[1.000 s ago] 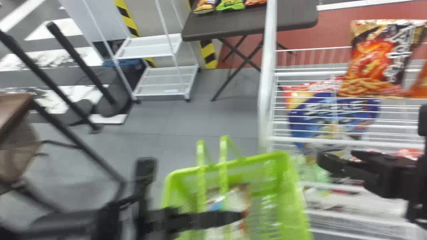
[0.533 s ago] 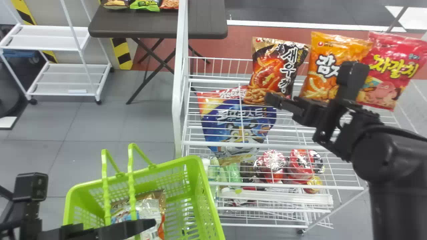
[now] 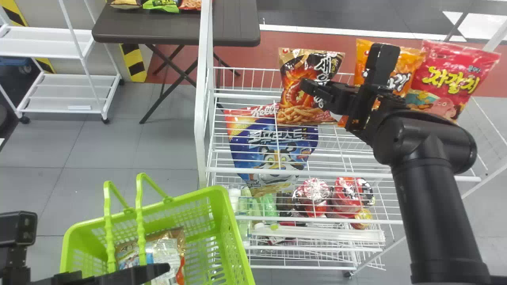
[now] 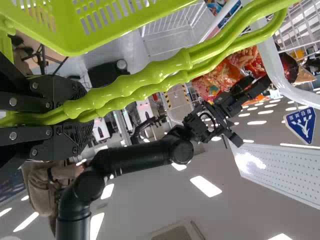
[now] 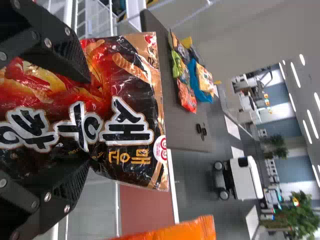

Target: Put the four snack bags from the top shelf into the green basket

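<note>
Here, left gripper point(image 3: 158, 270): its fingers are pinched together on the basket's two green handles point(image 3: 140, 233).
Green basket point(image 3: 216, 190): it hangs by those handles, holding a shiny packet point(image 3: 160, 251), part gold, part pale, with a red-orange patch.
Right gripper point(image 3: 317, 90): at the top shelf point(image 3: 237, 95), it has its fingers spread well apart over the dark bag's face; whether they touch it, I cannot tell.
Dark bag point(image 3: 293, 97): it stands on the top shelf, glossy and creased, with a gold top edge, fiery red-orange art and big white lettering.
Orange bag point(image 3: 410, 65): it is just beside, partly behind the right gripper's wrist.
Red bag point(image 3: 455, 79): next along, tilted, it bears yellow lettering.
</note>
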